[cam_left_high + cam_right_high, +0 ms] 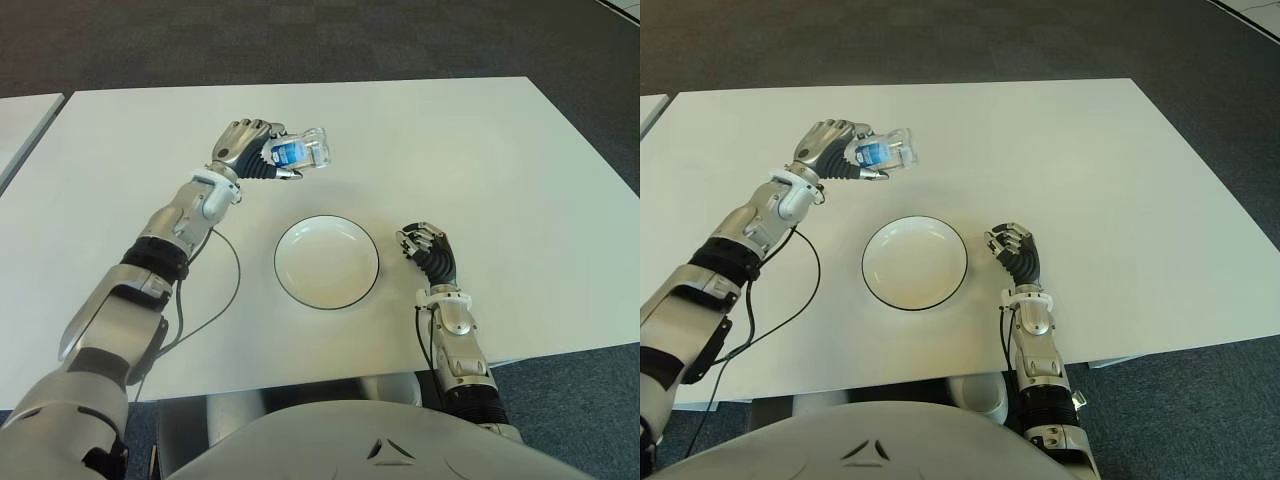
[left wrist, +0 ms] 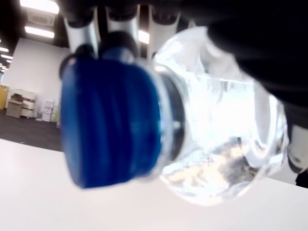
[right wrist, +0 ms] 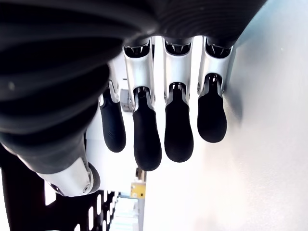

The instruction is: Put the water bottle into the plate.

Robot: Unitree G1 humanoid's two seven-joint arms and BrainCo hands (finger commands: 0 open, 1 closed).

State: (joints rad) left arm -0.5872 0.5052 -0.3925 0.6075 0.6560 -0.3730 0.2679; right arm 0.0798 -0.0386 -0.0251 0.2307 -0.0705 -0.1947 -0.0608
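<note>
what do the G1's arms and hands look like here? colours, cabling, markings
Both arms have silver-grey metal shells with black ribbed flexible sections at wrist and forearm. The left hand and right hand have silver knuckle segments; right wrist view shows the fingers tipped with smooth black pads. A thin black cable loops off the left arm across the white table. No markings legible.

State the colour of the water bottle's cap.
Blue. The water bottle in the left hand shows its cap best in the left wrist view.
</note>
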